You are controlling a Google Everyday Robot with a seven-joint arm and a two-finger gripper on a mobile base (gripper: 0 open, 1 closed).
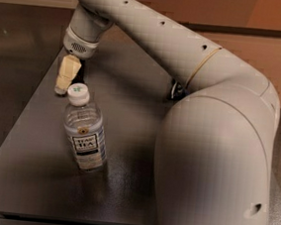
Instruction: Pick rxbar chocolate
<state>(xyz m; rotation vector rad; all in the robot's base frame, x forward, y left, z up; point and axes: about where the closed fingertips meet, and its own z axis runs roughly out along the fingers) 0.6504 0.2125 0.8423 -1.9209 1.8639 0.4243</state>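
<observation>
Gripper low over the far-left part of the dark table, pointing down, just behind the white cap of the clear bottle – whether it is apart or together, cannot tell. Rxbar chocolate not made out; the gripper covers that spot. Bottle upright near the table's middle-left. Arm sweeps across from the right – a sliver of blue-and-white chip bag shows behind it.

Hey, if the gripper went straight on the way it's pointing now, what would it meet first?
Probably the table near its left edge: the gripper hangs low there, pointing down, just behind the bottle. The rxbar chocolate may lie under it, but it is hidden.
</observation>
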